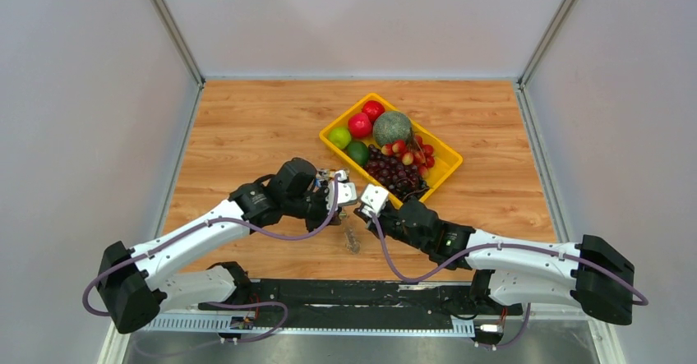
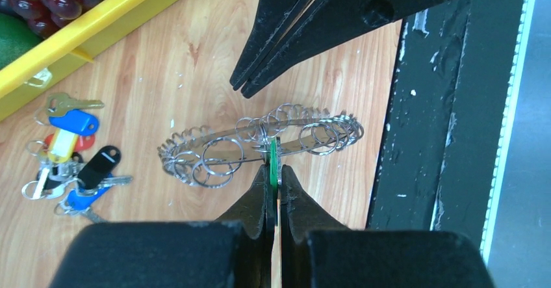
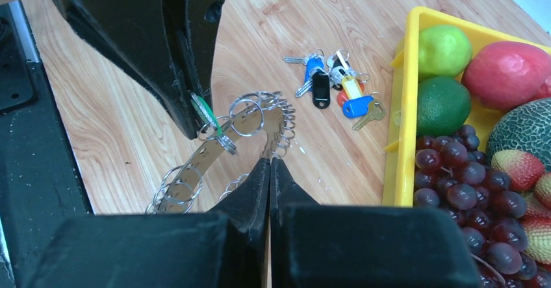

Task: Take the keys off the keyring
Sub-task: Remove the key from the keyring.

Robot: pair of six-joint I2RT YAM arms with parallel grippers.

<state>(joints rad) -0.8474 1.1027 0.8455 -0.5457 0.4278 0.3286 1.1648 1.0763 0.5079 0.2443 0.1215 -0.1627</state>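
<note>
L gripper (image 2: 274, 172) pinched tight on green tag (image 2: 273, 155) of keyring (image 2: 221, 148), btwn both arms over table (image 2: 162, 73). Keys (image 2: 318, 135): prob. light, stiff, slick, swingy; you'd grip one by its flat head. R gripper (image 3: 269, 164) pressed shut, empty, just beside. Coloured key bunch (image 2: 71, 158) nr yellow tray (image 2: 97, 21).

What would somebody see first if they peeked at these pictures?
The yellow tray heaped with bright fruit near the middle of the wooden table catches the eye first. Just in front of it, the left gripper is shut on the green tag of a big silver keyring. A small bunch of coloured keys lies near the tray.
</note>
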